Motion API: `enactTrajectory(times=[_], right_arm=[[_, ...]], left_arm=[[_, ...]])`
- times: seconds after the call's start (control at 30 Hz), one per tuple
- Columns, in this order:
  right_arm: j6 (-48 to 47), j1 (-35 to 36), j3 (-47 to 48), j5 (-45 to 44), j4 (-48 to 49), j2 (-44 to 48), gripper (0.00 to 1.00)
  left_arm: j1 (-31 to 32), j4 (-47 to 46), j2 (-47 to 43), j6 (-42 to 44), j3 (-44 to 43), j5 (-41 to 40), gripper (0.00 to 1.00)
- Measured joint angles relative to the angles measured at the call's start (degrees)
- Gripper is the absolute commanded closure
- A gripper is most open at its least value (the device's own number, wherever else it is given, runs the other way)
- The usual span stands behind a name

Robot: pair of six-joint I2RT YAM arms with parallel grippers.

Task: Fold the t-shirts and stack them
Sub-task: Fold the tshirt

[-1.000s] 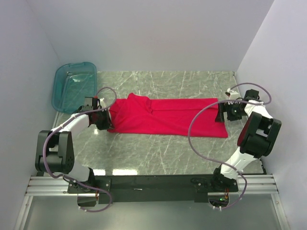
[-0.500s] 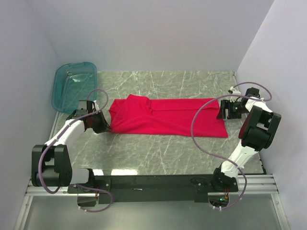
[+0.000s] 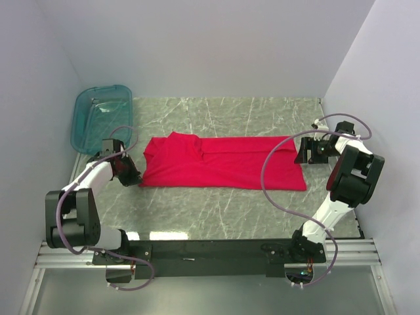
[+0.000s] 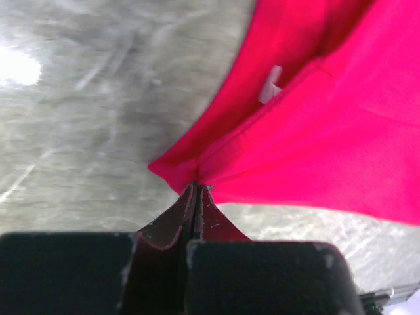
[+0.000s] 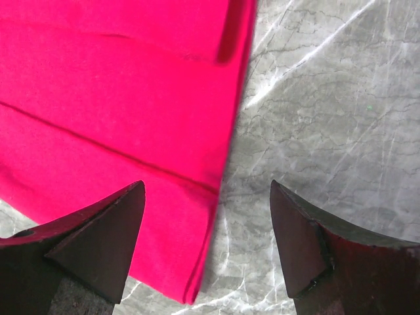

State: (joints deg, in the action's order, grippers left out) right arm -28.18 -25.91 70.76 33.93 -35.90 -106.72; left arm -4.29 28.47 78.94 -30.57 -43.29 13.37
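Observation:
The red t-shirt lies folded into a long band across the marble table, collar end to the left. My left gripper sits at the shirt's near left corner, shut on a pinch of the cloth. In the left wrist view its tips meet on the t-shirt, and the white neck label shows. My right gripper hovers open over the shirt's right end. In the right wrist view the gripper straddles the t-shirt hem edge and holds nothing.
A translucent teal plastic tub stands at the back left corner, just behind the left arm. White walls close in the table on the left, back and right. The arms' base rail runs along the near edge.
The left gripper has drawn back to the left with the shirt corner, sliding the whole shirt leftward. The right gripper has stayed near the right end, which slipped a little away from it.

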Motion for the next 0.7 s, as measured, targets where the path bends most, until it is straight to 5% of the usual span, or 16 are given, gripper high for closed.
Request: enactTrajectory(times=[0.37,0.5,0.57,0.63,0.7], right_arm=[[-0.39,0.0,0.0,0.66,0.02,0.5,0.16],[-0.85,0.11,0.0,1.05,0.0,0.68,0.16],[-1.25,0.39,-0.04,1.09,0.0,1.31,0.16],[-1.51,0.7,-0.83,1.11,0.52,3.1,0.15],[-1.95,1.55,-2.29,1.07,0.9,6.08,0.12]], left_arm=[[-0.35,1.73,1.49,-1.11,-0.04,-2.36,0.93],[-0.94,3.52,0.09,-3.15,-0.09,-4.79,0.63],[-1.88,4.52,-3.67,-4.72,-0.07,-6.84,0.38],[-2.67,5.11,-9.55,-6.51,-0.04,-8.68,0.23],[-2.91,5.07,-14.86,-7.63,-0.04,-9.4,0.21]])
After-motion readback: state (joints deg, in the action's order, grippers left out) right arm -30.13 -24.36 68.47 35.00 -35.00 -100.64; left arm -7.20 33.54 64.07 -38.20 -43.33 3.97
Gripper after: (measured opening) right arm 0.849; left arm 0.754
